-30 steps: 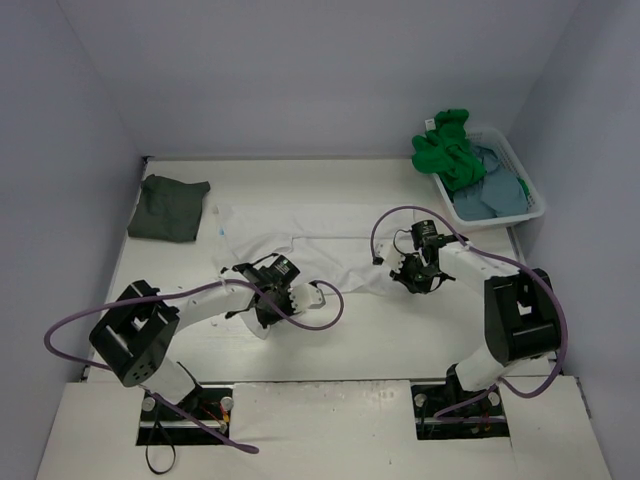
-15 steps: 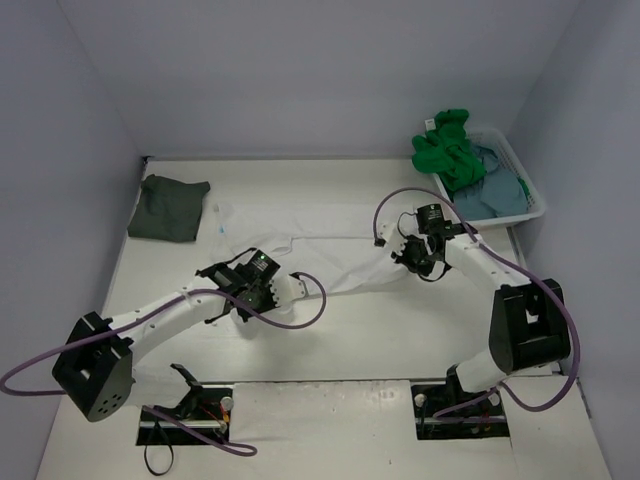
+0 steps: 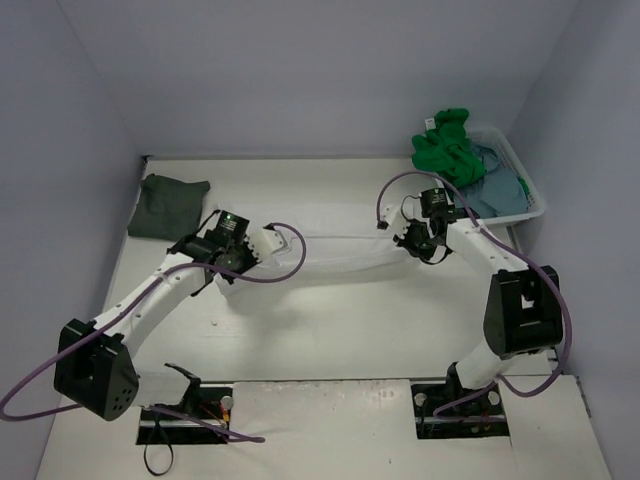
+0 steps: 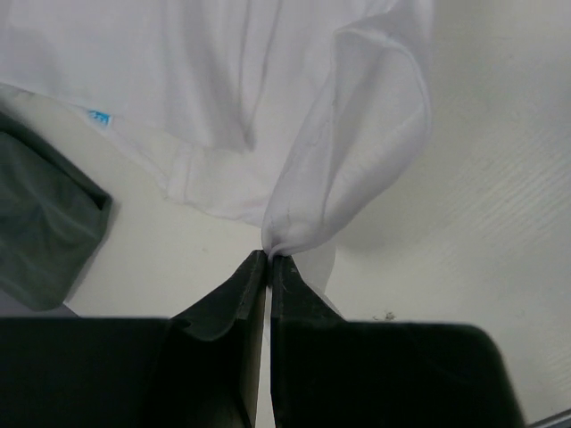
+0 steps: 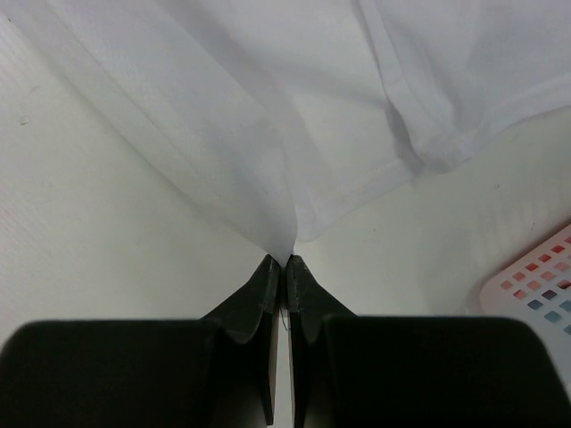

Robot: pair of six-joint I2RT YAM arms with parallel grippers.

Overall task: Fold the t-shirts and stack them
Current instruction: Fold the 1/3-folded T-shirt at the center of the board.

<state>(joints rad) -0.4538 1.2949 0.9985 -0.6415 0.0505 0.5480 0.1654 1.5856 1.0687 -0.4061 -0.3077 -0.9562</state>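
A white t-shirt [image 3: 335, 248] lies spread across the middle of the table. My left gripper [image 3: 222, 250] is shut on its left part, a pinch of white cloth [image 4: 294, 214] rising from the closed jaws [image 4: 268, 259]. Over at the shirt's right end, my right gripper [image 3: 420, 238] is shut on the white cloth [image 5: 268, 134], which fans out from its closed tips [image 5: 285, 260]. A folded dark grey t-shirt [image 3: 168, 206] lies at the far left and shows in the left wrist view [image 4: 40, 223]. A bright green t-shirt [image 3: 447, 150] and a blue-grey t-shirt [image 3: 490, 195] sit in the basket.
The white slotted basket [image 3: 530, 185] stands at the far right corner; its edge shows in the right wrist view [image 5: 535, 276]. Purple cables loop off both arms. Walls close in the table on three sides.
Both grippers have carried the shirt's near edge away from me toward the far edge, folding the white shirt over itself. The left arm has stretched out and swung left.
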